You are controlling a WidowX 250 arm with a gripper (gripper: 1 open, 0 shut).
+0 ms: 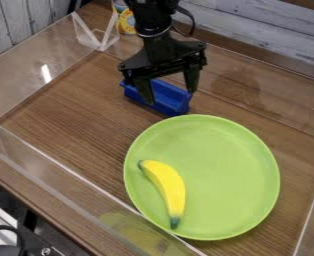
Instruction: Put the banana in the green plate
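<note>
Banana [165, 189]: yellow, dark-tipped, lying inside the green plate [240, 160] at its near-left part, long axis running far-left to near-right. Fingers [165, 88]: spread apart, empty, pointing down over the blue block [161, 96] at the far side of the table [66, 110]. Banana lies well nearward of the fingers. Placement appears complete.

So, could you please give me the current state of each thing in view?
banana: lying flat inside the plate, on its left part, dark tip toward the camera.
plate: upright on the table, holding only the banana.
gripper: open, empty, pointing down over the blue block.
blue block: on the table behind the plate, between the gripper's fingers; whether they touch it cannot be told.
</note>
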